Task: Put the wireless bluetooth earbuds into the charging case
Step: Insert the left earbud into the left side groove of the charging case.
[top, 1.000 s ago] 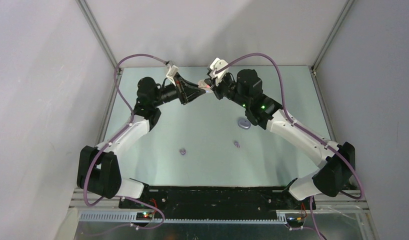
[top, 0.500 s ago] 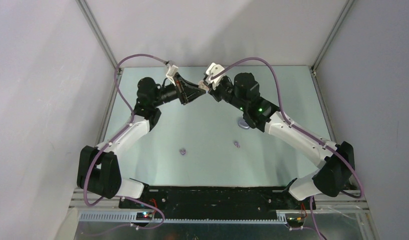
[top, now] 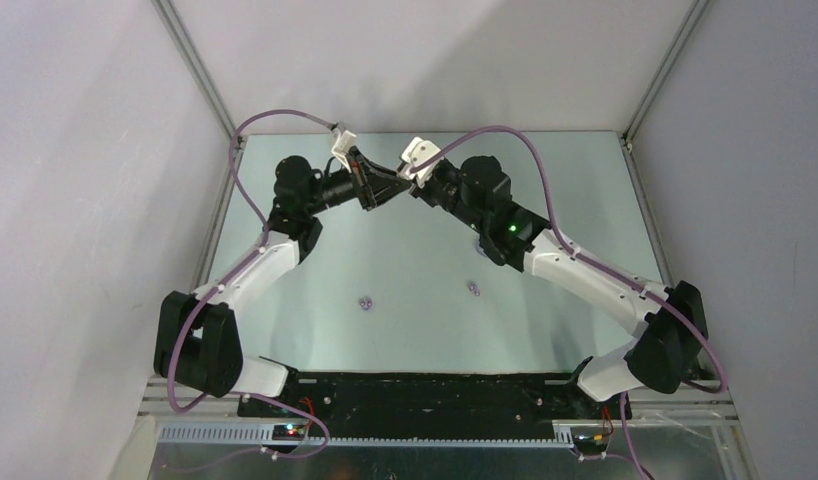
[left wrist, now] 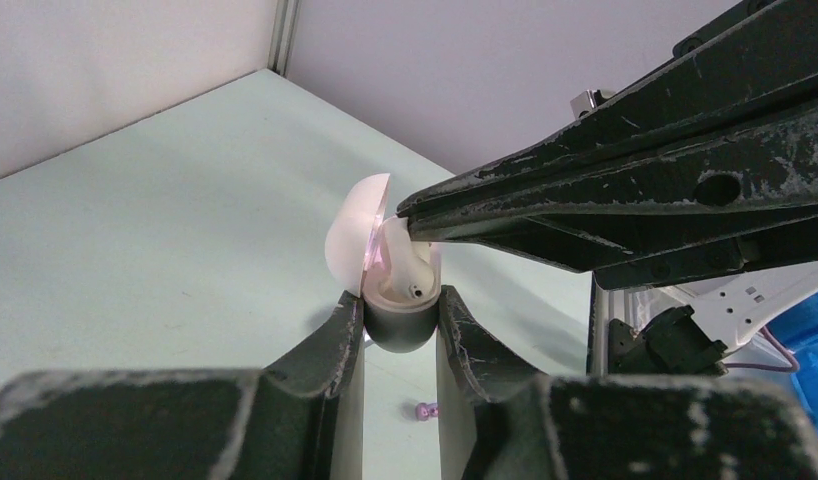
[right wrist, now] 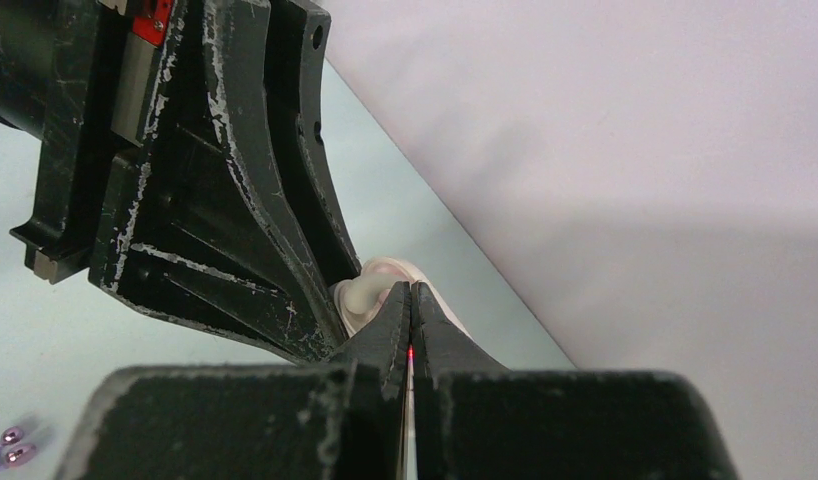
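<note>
My left gripper (left wrist: 400,312) is shut on a small white charging case (left wrist: 399,332), held above the far part of the table with its lid (left wrist: 350,238) hinged open. A white earbud (left wrist: 409,272) stands in the case's well. My right gripper (left wrist: 409,212) is shut with nothing between its jaws, and its tips rest on top of that earbud. From the top, the left gripper (top: 391,187) and the right gripper (top: 406,182) meet tip to tip. The right wrist view shows the right gripper (right wrist: 411,292) against the white case (right wrist: 370,292). Two purple earbuds (top: 365,302) (top: 473,289) lie on the table.
The pale green table (top: 405,320) is walled by grey panels at the back and both sides. One purple earbud (left wrist: 425,410) shows on the table below my left fingers. A purple earbud (right wrist: 13,446) lies at the lower left of the right wrist view.
The right arm has swung left and brought its shut tips closer onto the case in the left gripper. Its forearm now covers the purple object that lay beside it. The left arm held still.
</note>
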{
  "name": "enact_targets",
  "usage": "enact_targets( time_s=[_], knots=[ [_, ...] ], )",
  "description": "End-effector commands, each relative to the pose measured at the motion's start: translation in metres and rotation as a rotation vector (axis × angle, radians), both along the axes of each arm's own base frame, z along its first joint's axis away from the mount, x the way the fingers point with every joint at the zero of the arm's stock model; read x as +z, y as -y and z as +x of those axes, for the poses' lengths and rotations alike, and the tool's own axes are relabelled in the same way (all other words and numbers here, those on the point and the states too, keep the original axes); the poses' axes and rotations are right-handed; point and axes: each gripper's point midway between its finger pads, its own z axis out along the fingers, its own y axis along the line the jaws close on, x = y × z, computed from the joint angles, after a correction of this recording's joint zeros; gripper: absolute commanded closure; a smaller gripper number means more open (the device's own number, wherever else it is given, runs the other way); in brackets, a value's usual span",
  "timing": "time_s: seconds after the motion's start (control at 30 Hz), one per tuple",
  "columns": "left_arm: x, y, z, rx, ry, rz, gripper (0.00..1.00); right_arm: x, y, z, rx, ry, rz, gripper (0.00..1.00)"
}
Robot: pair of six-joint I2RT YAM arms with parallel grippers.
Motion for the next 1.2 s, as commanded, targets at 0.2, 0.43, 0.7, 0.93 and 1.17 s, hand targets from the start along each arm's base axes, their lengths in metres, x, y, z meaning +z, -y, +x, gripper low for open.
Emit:
enact_targets(
  time_s=[0.2,0.43,0.7,0.93,1.17],
  knots=[
    [0.021,-0.004,-0.002,0.035,0.06,-0.031,1.0,0.015,0.002,0.003,-0.055,0.049,0.036,1.0],
    [0.023,-0.005,-0.001,0.046,0.057,-0.037,1.0,0.006,-0.001,0.001,-0.044,0.037,0.006,1.0],
    [0.024,-0.007,0.002,0.069,0.051,-0.045,1.0,-0.001,-0.007,-0.003,-0.022,0.025,-0.017,1.0],
    [0.025,-0.007,0.003,0.077,0.048,-0.051,1.0,-0.005,-0.008,-0.005,-0.024,0.004,-0.012,1.0],
    [0.023,-0.006,0.003,0.07,0.045,-0.049,1.0,-0.008,-0.004,0.006,-0.079,0.003,-0.008,1.0]
  ],
)
